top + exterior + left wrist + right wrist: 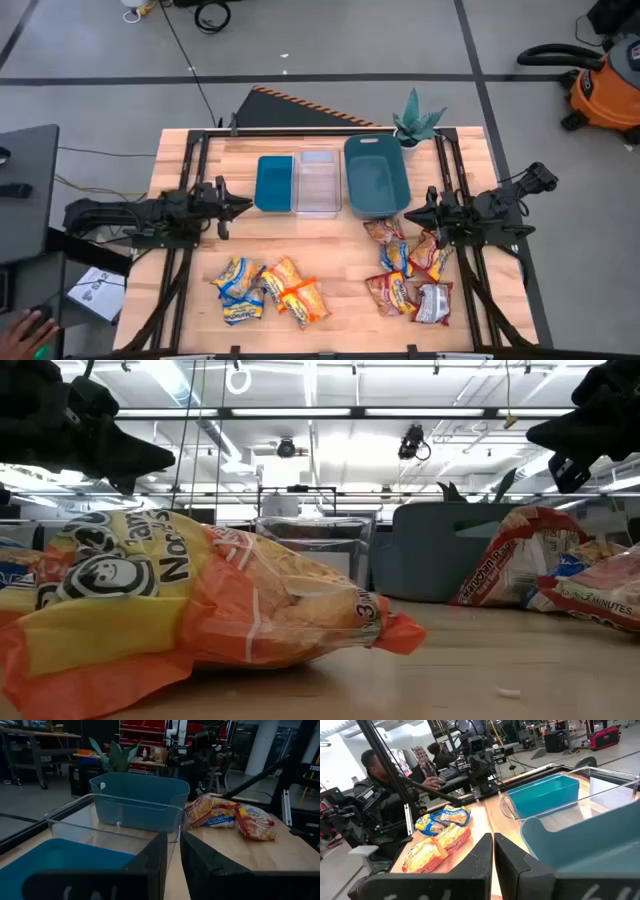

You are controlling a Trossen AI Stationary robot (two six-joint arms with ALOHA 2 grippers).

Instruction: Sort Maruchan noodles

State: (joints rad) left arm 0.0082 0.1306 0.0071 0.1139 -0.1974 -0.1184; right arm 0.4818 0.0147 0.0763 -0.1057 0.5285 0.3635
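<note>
Maruchan noodle packets lie flat on the wooden table in two heaps. The orange-yellow and yellow-and-blue ones (270,290) are near the front left. The red-brown ones (405,265) and a silvery-white one (433,302) are at the front right. My left gripper (243,207) hovers slightly open and empty, left of the small teal bin (273,183). My right gripper (408,213) hovers shut and empty by the large teal bin's (375,175) near right corner, above the right heap. The left wrist view shows the right heap (225,815); the right wrist view shows the left heap (440,832).
A clear bin (318,183) stands between the two teal bins at the table's far middle. A potted plant (415,122) stands at the far right corner. Bare wood lies between the heaps (345,280). A person (375,775) sits beyond the table's left side; a hand (25,330) shows there.
</note>
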